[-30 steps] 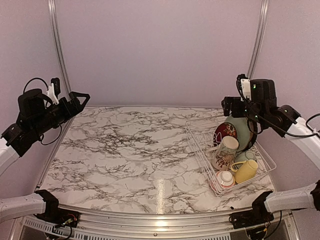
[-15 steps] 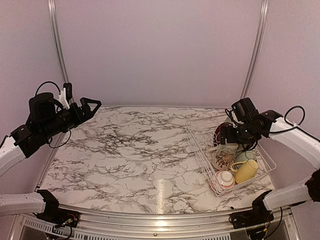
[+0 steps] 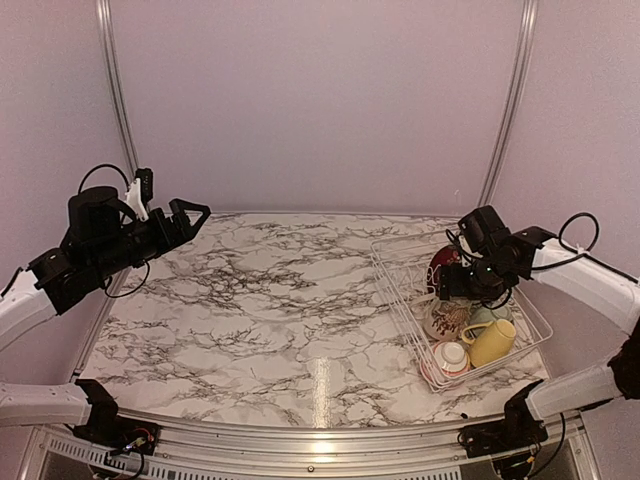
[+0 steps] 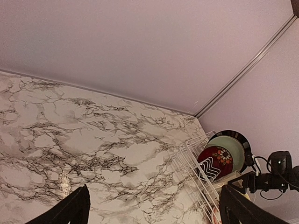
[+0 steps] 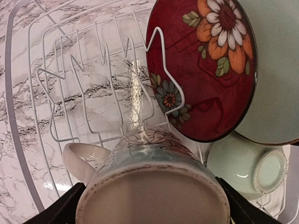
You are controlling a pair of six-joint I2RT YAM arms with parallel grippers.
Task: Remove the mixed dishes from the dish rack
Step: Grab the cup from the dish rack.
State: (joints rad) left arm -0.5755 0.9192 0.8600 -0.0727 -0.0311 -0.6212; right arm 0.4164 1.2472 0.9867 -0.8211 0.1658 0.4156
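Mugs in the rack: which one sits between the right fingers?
The cream printed mug, upside down, with the right fingers flanking its base. The yellow mug lies nearer the front of the rack, outside them.

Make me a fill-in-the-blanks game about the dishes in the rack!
The white wire dish rack sits on the marble table's ___ side.
The red plate painted with ___ stands upright.
The cream printed mug sits ___ between the fingers of the right gripper.
The left gripper is ___ and empty.
Missing: right; flowers; upside down; open.
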